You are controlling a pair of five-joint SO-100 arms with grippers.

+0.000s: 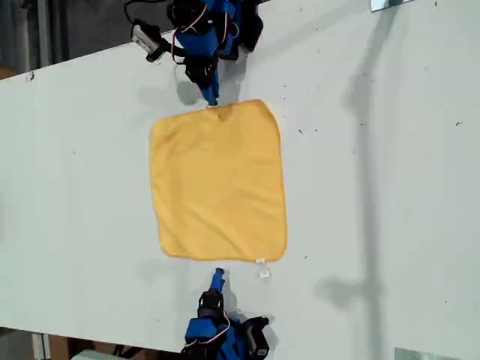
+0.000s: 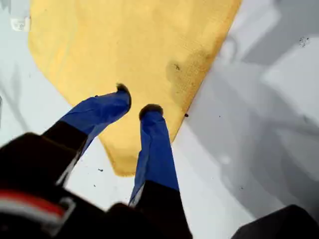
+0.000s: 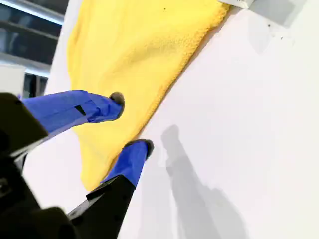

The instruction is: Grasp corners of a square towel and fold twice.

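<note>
Only the exterior view: you see the whole towel [image 1: 217,180] at once, an arm at each of two opposite hems.
Only the second wrist view: dim room [image 3: 30,30] past the table edge.
Surface: white table [image 1: 375,187], faintly specked, with long grey shadows.
Towel: yellow-orange, spread flat mid-table, rounded hemmed corners, small white tag [image 1: 261,262] at one hem.
My first gripper [image 1: 212,100] [image 2: 137,102]: at the hem opposite the tag, tips narrowly parted over the cloth [image 2: 129,45].
My second gripper [image 1: 218,274] [image 3: 130,123]: by the tag-side hem, jaws clearly apart, holding nothing.
</note>
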